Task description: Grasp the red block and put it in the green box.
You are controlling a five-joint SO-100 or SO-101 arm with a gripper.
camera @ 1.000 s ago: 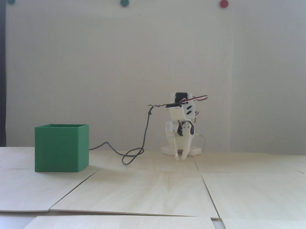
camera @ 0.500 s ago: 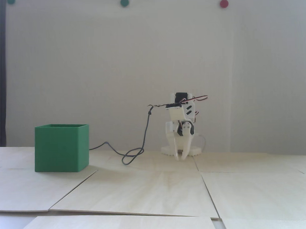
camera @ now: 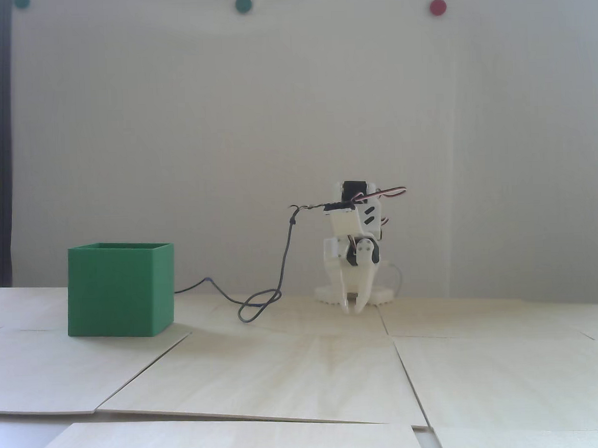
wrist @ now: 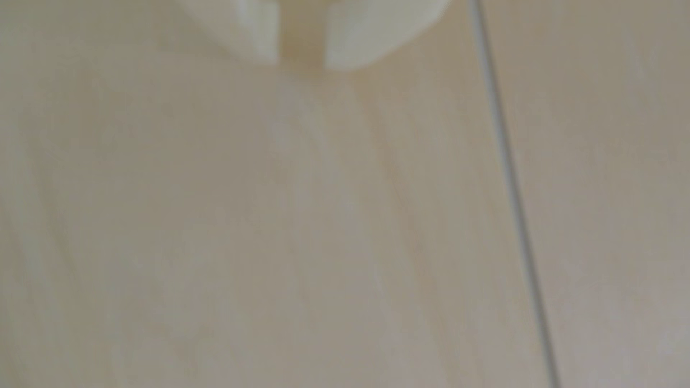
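Oddly, no small dark red block shows. Empty white jaws, slightly parted, hang near the pale wooden surface (camera: pixel 294 371); search before approaching the large green box (camera: pixel 120 289).

My arm (camera: pixel 351 246) is white printed plastic with black servos showing at the top and at the wrist. Red, white and black wires loop out at its upper right; a dark cable (camera: pixel 285 254) trails off left. The pincer (camera: pixel 354 308) has pale, blunt-tipped fingers (wrist: pixel 358 41).
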